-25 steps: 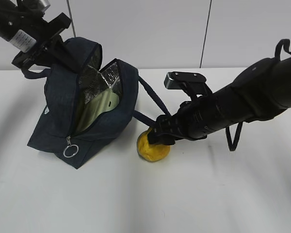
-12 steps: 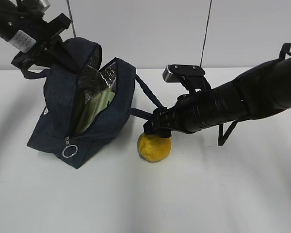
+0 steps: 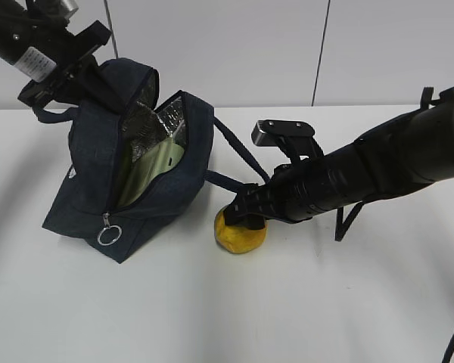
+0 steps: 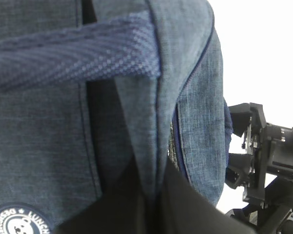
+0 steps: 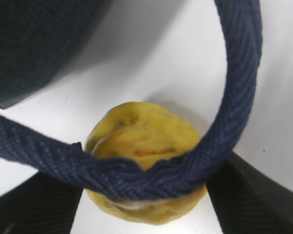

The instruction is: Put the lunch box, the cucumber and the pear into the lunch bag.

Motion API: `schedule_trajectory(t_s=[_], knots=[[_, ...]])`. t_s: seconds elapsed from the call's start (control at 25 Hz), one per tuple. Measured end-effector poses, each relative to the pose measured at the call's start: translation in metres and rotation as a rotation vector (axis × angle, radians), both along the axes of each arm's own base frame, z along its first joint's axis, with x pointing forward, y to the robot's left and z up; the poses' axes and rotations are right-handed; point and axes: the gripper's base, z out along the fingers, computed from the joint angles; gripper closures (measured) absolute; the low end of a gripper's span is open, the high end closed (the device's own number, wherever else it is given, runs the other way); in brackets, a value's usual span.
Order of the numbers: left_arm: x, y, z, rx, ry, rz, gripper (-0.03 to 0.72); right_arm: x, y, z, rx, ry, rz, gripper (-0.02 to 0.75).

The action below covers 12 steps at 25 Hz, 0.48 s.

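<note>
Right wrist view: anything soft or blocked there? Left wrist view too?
Right wrist view: pear fairly sharp, bag strap crossing it clear at close range, soft shadow behind the pear. Left wrist view: lunch bag fabric fills the frame, background blown white.

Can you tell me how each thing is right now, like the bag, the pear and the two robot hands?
lunch bag: unzipped, mouth held open.
lunch box: inside the bag, tilted.
pear: on the table, bag handle caught on the right gripper above it.
left gripper: shut on the bag.
right gripper: open, straddling the pear.
</note>
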Motion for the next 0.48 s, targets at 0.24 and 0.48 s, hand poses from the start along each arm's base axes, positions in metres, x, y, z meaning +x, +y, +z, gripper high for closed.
schedule_trajectory(t_s=[0.24, 0.48], knots=[[0.000, 0.000, 0.000, 0.000, 0.000, 0.000, 0.688, -0.001, 0.001, 0.001, 0.012, 0.004, 0.013, 0.294], [0.000, 0.000, 0.000, 0.000, 0.000, 0.000, 0.688, -0.006, 0.002, 0.012, 0.045, 0.014, 0.061, 0.363]])
